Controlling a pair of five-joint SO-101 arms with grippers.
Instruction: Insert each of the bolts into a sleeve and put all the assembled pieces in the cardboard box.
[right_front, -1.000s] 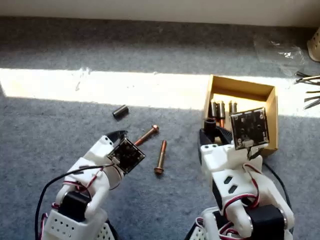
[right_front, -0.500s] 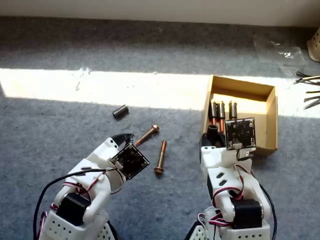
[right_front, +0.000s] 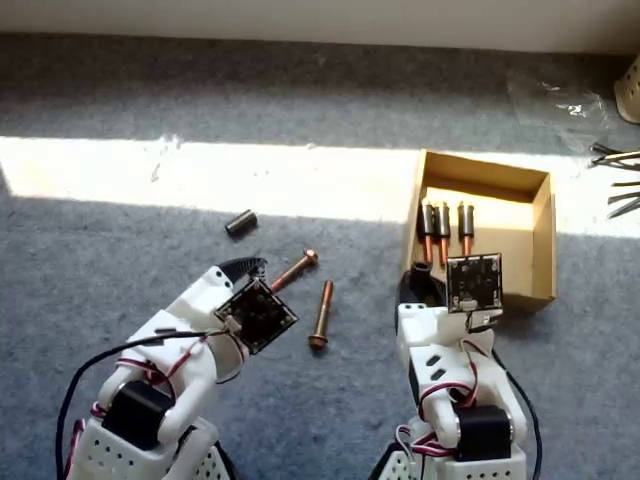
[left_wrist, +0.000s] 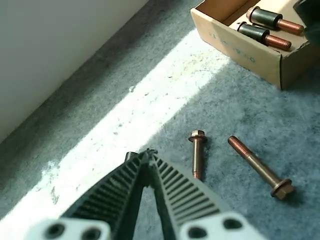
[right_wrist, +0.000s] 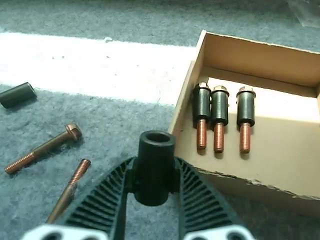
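Grey carpet (right_front: 120, 260), right claw (right_wrist: 153, 167) clamped on black sleeve (right_wrist: 155, 150) beside cardboard box (right_wrist: 260, 55), left claw (left_wrist: 148, 154) pressed together near loose bolts (left_wrist: 196, 152)

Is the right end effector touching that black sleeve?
Touching. The right wrist view shows the right end effector clamping the black sleeve from both sides.

Grey carpet (right_front: 100, 250) covers whole floor; bright sunlit band (right_front: 200, 175) runs across it from side to side; pale wall (right_front: 300, 15) along far edge, also seen in left wrist view (left_wrist: 50, 50); crumpled clear plastic bag (right_front: 555, 105) on carpet at far right; thin dark rods (right_front: 620, 180) at right edge, partly cut off; pale object (right_front: 630, 90) in far right corner, kind unclear.
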